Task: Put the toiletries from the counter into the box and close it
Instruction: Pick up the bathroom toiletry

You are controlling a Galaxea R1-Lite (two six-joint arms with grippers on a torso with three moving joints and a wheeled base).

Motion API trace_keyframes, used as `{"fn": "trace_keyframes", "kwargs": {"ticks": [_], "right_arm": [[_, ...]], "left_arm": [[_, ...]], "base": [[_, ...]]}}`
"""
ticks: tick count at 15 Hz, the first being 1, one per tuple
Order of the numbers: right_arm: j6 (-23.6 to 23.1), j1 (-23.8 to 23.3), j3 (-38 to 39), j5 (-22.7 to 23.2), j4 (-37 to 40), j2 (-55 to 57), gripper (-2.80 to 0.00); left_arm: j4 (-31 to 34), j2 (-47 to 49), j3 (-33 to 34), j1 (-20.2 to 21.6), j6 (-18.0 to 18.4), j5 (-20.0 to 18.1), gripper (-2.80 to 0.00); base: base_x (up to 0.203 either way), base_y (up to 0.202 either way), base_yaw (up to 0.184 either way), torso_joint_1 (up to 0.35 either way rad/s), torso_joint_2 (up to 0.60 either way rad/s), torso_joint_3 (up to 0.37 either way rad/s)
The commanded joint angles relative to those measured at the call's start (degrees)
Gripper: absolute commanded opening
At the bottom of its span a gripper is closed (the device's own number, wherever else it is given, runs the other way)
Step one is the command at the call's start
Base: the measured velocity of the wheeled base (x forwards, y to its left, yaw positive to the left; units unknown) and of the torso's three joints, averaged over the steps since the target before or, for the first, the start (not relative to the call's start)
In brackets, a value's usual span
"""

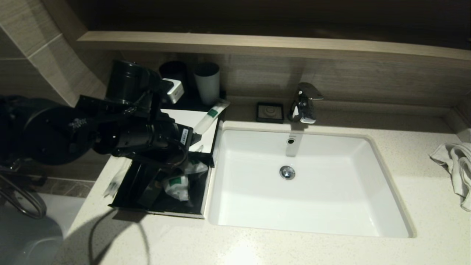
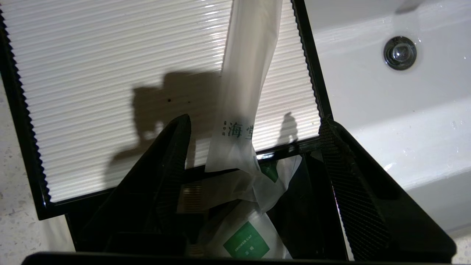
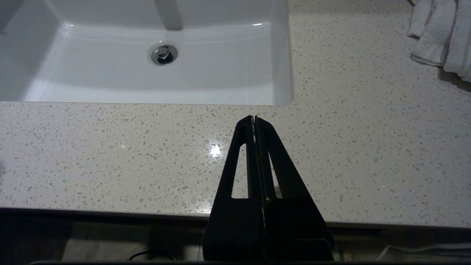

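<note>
A black box [image 1: 158, 210] stands open on the counter left of the sink. Its drawer is pulled out from under the white ribbed top, as the left wrist view [image 2: 110, 73] also shows. A long white packet [image 1: 211, 112] lies on the white top. A shower-cap packet with a green label [image 1: 176, 184] lies inside with other packets [image 2: 246, 241]. My left gripper [image 1: 186, 158] hangs open over the box, its fingers either side of the packets without touching them [image 2: 254, 121]. My right gripper [image 3: 254, 118] is shut and empty above the counter's front edge.
The white sink [image 1: 220, 206] borders the box on its right, with a chrome faucet [image 1: 303, 103] and a black dish [image 1: 270, 112] behind. Two cups [image 1: 207, 82] stand behind the white top. A towel [image 1: 456, 165] lies at the far right. A pale strip [image 1: 114, 178] lies left of the box.
</note>
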Motion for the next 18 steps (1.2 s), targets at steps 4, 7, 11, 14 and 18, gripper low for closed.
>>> {"fn": "trace_keyframes", "kwargs": {"ticks": [4, 7, 11, 14, 18], "right_arm": [[0.01, 0.00, 0.00, 0.02, -0.01, 0.00, -2.80], [0.01, 0.00, 0.00, 0.02, -0.01, 0.00, -2.80], [0.01, 0.00, 0.00, 0.02, -0.01, 0.00, -2.80], [0.01, 0.00, 0.00, 0.02, -0.01, 0.00, -2.80], [0.01, 0.00, 0.00, 0.02, -0.01, 0.09, -2.80]], "left_arm": [[-1.37, 0.70, 1.80, 0.49, 0.32, -1.05, 0.00], [-2.09, 1.29, 1.88, 0.49, 0.47, -1.05, 0.00], [-2.27, 2.21, 1.97, 0.49, 2.68, -1.05, 0.00], [-2.35, 2.80, 2.05, 0.49, 2.72, -1.05, 0.00], [-5.11, 3.53, 2.45, 0.49, 2.63, -0.96, 0.00]], "base": [[0.000, 0.000, 0.000, 0.000, 0.00, 0.000], [0.000, 0.000, 0.000, 0.000, 0.00, 0.000], [0.000, 0.000, 0.000, 0.000, 0.00, 0.000], [0.000, 0.000, 0.000, 0.000, 0.00, 0.000], [0.000, 0.000, 0.000, 0.000, 0.00, 0.000]]}}
